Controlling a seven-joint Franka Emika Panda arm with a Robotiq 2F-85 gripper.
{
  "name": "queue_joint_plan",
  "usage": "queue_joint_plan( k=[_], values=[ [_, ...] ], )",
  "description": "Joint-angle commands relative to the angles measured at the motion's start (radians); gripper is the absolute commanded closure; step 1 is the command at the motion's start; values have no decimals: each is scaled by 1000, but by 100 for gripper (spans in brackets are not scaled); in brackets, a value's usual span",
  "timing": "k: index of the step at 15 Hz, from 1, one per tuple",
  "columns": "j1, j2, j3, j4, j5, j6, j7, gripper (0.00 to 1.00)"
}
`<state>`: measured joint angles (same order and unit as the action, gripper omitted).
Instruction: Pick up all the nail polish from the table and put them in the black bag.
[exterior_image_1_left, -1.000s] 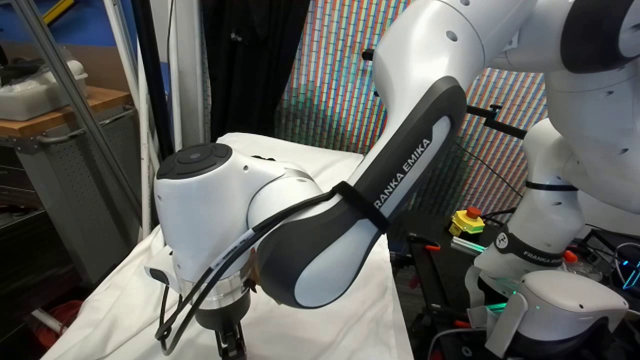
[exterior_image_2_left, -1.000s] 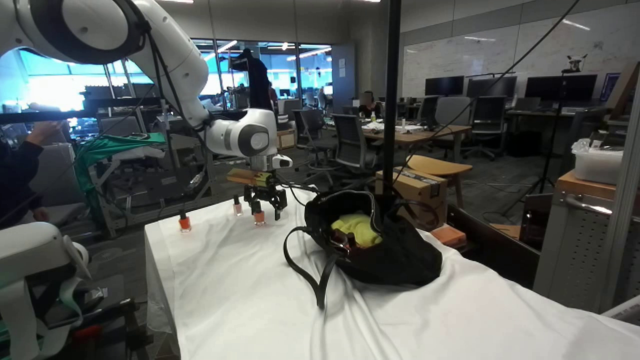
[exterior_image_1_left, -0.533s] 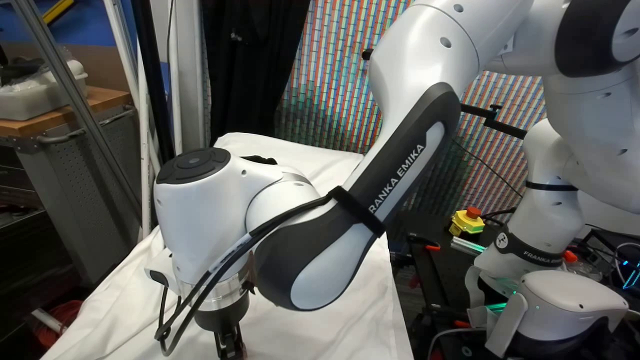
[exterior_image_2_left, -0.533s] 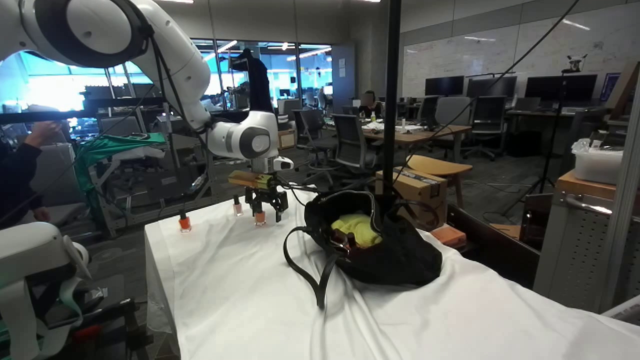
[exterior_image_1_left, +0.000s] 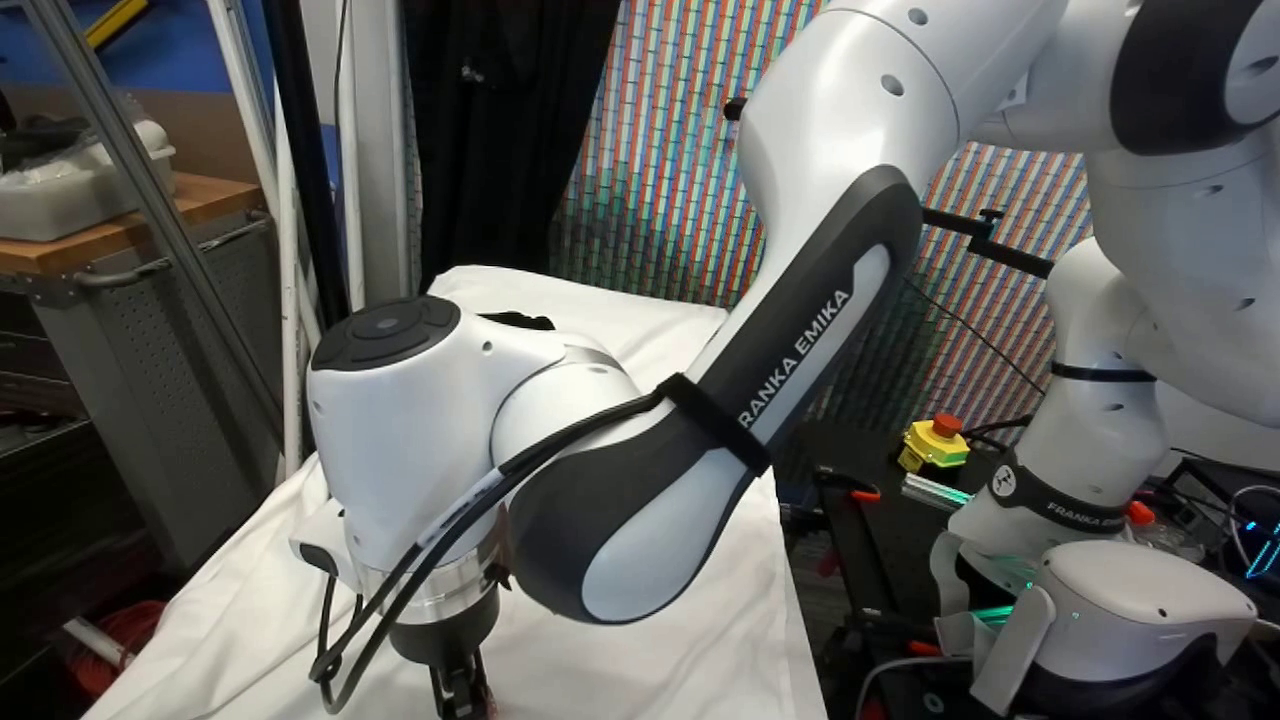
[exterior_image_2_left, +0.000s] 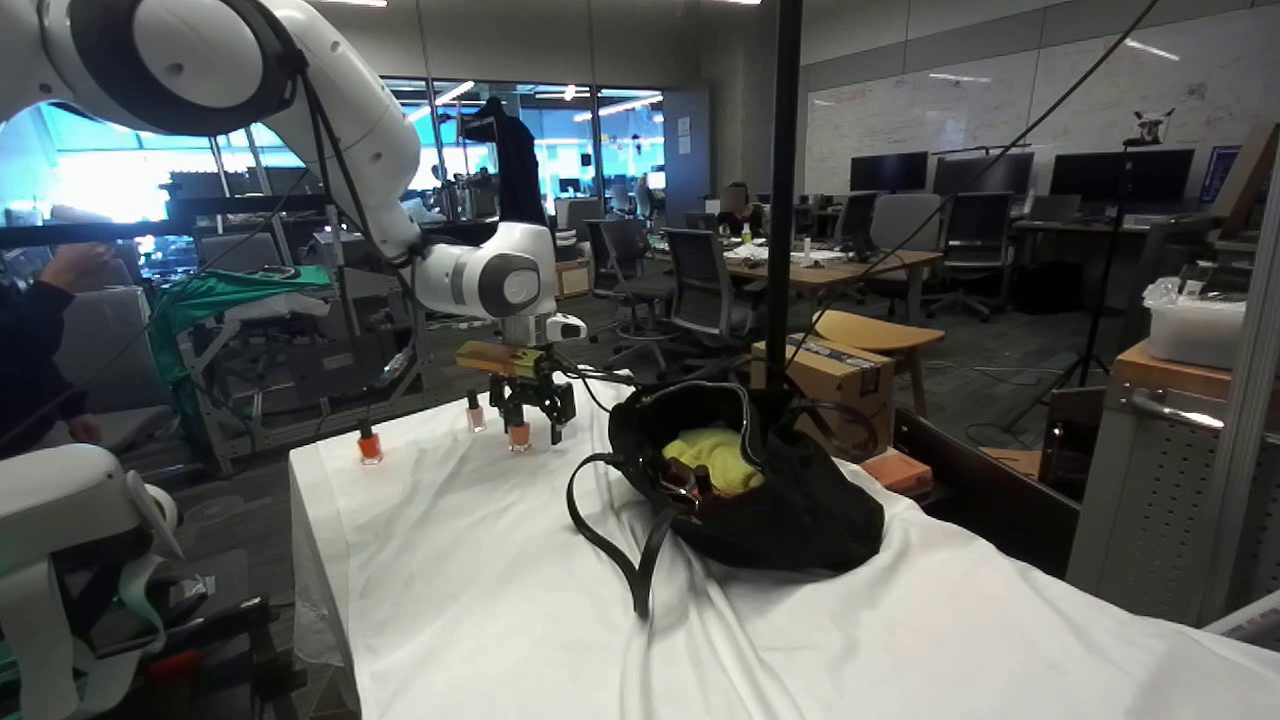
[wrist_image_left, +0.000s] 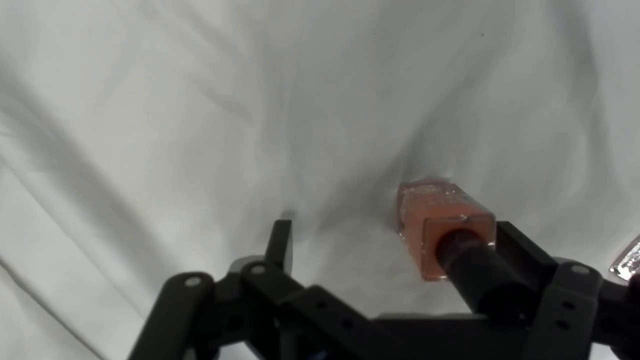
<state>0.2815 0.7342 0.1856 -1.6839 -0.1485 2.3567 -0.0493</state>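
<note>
In an exterior view the robot arm (exterior_image_1_left: 840, 120) carries "RANKA EMIKA" in light capitals along its dark forearm cover (exterior_image_1_left: 785, 325), starting beside the black strap (exterior_image_1_left: 715, 422). To the arm's right and lower, a black band (exterior_image_1_left: 1070, 512) round a white column (exterior_image_1_left: 1100, 450) reads "FRANKA E", the rest curving out of sight, with a round white emblem (exterior_image_1_left: 1003, 480) left of the letters. In an exterior view, right of the arm, marks on the whiteboard (exterior_image_2_left: 1000, 105) are too faint to read.
</note>
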Motion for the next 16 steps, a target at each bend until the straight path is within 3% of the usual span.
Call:
queue_joint_plan(
  k=[1, 2, 3, 9, 10, 16],
  values=[
    [15, 17, -3, 18, -2, -24, -21, 16],
    [17, 16, -1, 17, -1, -28, -23, 31],
    [21, 14, 0, 16, -3, -30, -24, 40],
    [34, 16, -1, 10, -12, -36, -28, 79],
    [33, 15, 1, 11, -11, -40, -31, 83],
    [45, 8, -5, 26, -25, -116, -44, 84]
  ],
)
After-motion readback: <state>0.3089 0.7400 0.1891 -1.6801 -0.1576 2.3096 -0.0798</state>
